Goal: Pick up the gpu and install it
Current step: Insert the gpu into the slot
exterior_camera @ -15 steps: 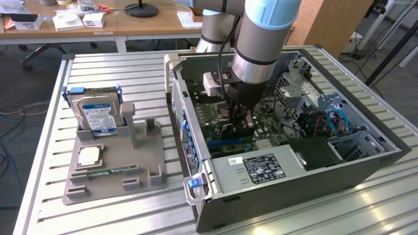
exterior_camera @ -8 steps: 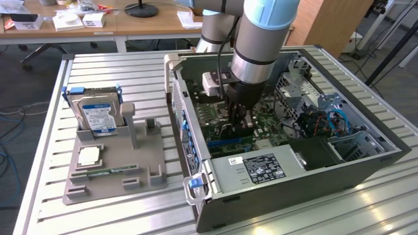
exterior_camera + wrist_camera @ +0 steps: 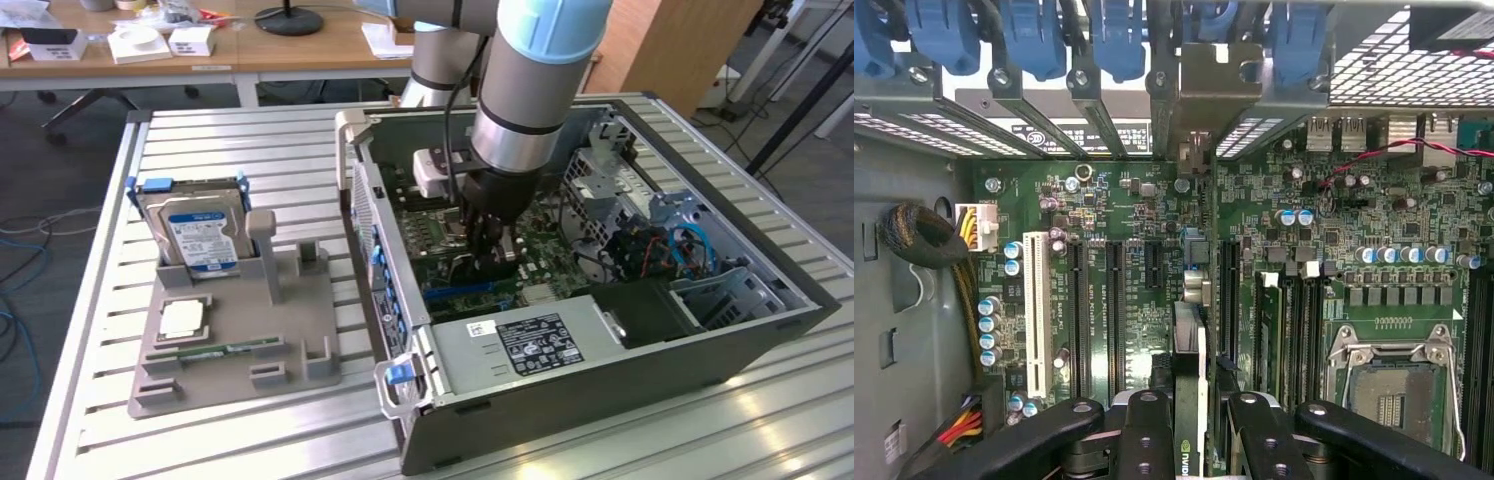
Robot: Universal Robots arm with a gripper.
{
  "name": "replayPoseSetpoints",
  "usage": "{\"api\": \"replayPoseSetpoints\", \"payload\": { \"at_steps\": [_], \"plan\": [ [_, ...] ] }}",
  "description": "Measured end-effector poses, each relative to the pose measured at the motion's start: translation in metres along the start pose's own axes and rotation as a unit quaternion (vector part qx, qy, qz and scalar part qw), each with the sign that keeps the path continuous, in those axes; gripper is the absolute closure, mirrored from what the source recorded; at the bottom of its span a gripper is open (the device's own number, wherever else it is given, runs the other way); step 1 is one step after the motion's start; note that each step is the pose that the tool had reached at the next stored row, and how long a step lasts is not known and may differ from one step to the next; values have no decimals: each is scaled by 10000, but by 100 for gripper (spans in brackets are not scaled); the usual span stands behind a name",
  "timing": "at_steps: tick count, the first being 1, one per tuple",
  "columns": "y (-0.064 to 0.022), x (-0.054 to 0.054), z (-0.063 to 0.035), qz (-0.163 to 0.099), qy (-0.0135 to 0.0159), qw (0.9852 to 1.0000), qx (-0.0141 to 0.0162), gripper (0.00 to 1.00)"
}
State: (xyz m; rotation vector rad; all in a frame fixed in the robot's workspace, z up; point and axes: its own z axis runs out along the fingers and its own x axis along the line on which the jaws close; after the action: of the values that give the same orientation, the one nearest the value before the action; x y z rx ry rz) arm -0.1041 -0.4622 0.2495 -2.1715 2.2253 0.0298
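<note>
The step in hand is the install stage: the pick is done. In the exterior view the arm reaches down into the open computer case (image 3: 641, 390), which lies on its side on the slatted counter (image 3: 240, 140), and the gripper (image 3: 487, 255) hangs close above the motherboard (image 3: 547, 250) near the middle of the case. In the wrist view the gripper (image 3: 1192, 405) is clamped on the gpu (image 3: 1189, 340), one finger on each face. The card stands on edge, a green logo showing between the fingers. Its long edge runs parallel to the black expansion slots (image 3: 1116, 310) and the white slot (image 3: 1036, 310), towards the rear wall with its blue latches (image 3: 1034, 40). A metal end bracket (image 3: 1209, 90) sits at that wall in line with the card; it appears to belong to the gpu. The slot beneath the card is hidden, so it cannot be told whether the edge connector is above the slot, touching it, or partly entered. As a judgement, seating calls for a straight push towards the board, with the card kept upright and parallel to the slot and the bracket kept in its rear opening, since any tilt could bind the connector. At 9 o'clock from the case in the exterior view, the grey parts tray (image 3: 240, 330) holds the hard drive (image 3: 200, 235) and the RAM stick (image 3: 220, 351).
</note>
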Motion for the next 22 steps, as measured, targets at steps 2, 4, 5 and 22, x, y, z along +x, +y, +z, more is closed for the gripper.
{"api": "replayPoseSetpoints", "payload": {
  "at_steps": [2,4,5,22],
  "plan": [
    [0,0,4,0,-1,10000,0,74],
    [0,0,10,-1,0,10000,0,74],
    [0,1,10,-1,0,10000,0,74],
    [1,0,13,-24,-3,10000,0,74]
  ]
}}
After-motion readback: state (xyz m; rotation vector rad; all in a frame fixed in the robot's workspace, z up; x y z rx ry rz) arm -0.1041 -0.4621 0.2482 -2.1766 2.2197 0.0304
